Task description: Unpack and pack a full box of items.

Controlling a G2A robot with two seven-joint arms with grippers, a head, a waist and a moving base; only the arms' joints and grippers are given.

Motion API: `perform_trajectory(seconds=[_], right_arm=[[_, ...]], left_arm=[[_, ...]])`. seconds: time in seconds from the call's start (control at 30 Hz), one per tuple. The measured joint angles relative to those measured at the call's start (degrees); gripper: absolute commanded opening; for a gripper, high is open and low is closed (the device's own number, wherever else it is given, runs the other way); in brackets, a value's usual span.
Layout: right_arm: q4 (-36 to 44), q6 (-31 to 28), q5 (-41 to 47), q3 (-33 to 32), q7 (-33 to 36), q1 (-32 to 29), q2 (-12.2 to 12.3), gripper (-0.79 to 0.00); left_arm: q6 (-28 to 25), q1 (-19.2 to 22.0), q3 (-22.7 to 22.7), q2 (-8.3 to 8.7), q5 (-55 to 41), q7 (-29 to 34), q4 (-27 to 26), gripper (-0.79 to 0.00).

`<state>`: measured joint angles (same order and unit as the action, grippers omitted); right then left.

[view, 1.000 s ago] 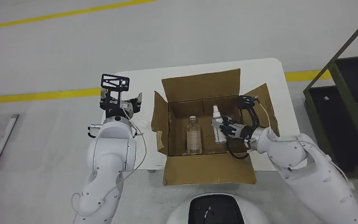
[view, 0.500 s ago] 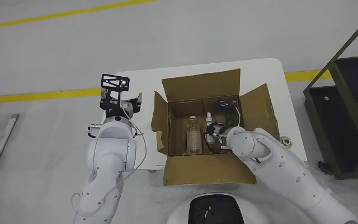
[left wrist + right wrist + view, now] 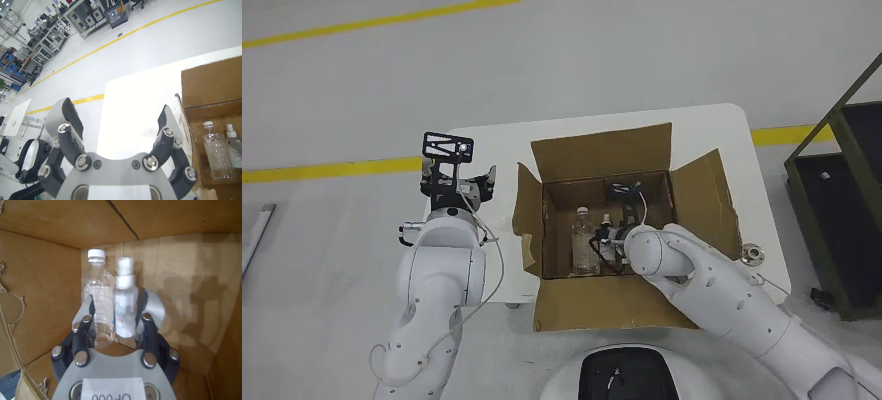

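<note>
An open cardboard box stands on the white table. On its floor lie a clear water bottle and a white spray bottle, side by side. My right gripper is down inside the box, open, its fingers spread around the lower end of the spray bottle only; the spray bottle rests against one finger. My left gripper is open with nothing in it, above the table's left end and outside the box. From there both bottles show in the box.
The box flaps stand open on all sides. A small round object lies on the table to the right of the box. A dark metal rack stands off the table's right end.
My right gripper has moved left across the box floor, bringing the spray bottle over until it lies beside the water bottle. The left arm has not moved.
</note>
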<state>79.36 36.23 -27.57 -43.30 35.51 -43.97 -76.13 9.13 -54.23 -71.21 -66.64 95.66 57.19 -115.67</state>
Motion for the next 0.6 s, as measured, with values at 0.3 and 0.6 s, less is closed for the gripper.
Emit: perform_trajectory(seconds=[0.3, 0.6], right_arm=[[6.04, -3.26, -2.09, -2.98, -0.47, -1.83, 0.51, -0.428], [30.06, -6.13, -18.06, -17.89, 3.27, -14.30, 5.88, -0.785]], left_arm=[[0.00, 0.00, 0.00, 0.00, 0.00, 0.00, 0.00, 0.000], [0.00, 0.00, 0.00, 0.00, 0.00, 0.00, 0.00, 0.000]])
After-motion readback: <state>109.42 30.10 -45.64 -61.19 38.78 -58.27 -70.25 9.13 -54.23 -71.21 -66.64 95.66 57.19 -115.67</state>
